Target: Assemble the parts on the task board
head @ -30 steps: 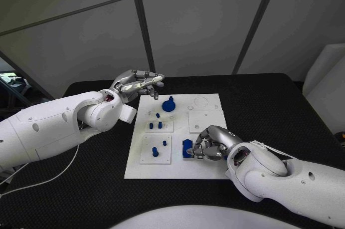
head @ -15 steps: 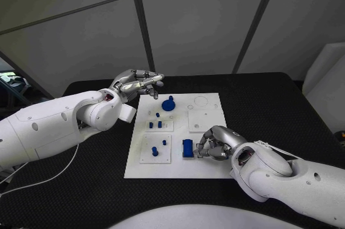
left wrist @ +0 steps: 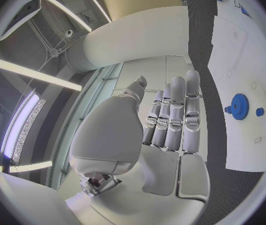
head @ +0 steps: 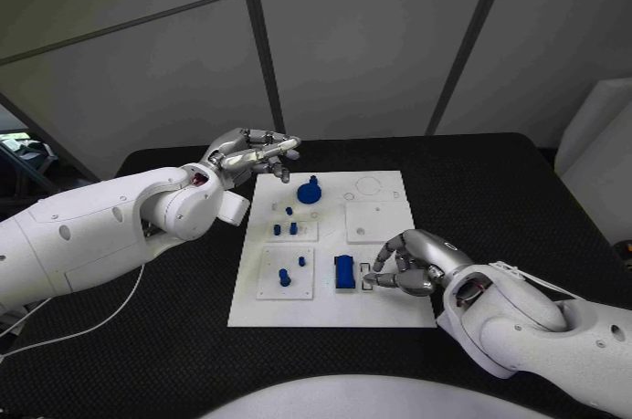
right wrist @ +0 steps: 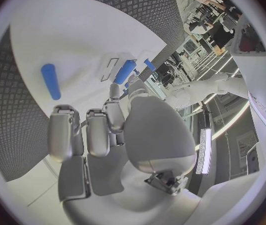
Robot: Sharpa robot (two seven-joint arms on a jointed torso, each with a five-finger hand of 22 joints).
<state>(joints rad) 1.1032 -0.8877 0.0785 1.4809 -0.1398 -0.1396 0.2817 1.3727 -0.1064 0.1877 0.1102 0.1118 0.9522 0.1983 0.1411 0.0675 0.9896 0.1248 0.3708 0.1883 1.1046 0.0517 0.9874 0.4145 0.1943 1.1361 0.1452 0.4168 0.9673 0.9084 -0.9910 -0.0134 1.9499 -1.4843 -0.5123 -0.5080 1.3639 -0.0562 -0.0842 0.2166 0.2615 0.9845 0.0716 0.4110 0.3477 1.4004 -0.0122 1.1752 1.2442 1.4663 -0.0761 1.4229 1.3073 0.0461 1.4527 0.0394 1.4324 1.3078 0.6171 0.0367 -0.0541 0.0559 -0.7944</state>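
Observation:
The white task board lies in the middle of the black table. A blue block sits on its near part, by a white slot piece. My right hand hovers just right of the block with its fingers apart and nothing in them. Its fingers curl loosely over the board in the right wrist view. My left hand is raised off the board's far left corner, holding nothing, its fingers stretched out side by side. A blue toothed wheel stands at the far left of the board.
Several small blue pegs stand in the left-hand plates, and one taller peg in the near-left plate. The blue wheel lies below and to the right of my left fingers. Black table stretches to the right of the board.
My right hand has let go of the blue block and drawn back to the right. The block stays on the board. My left hand has hardly moved.

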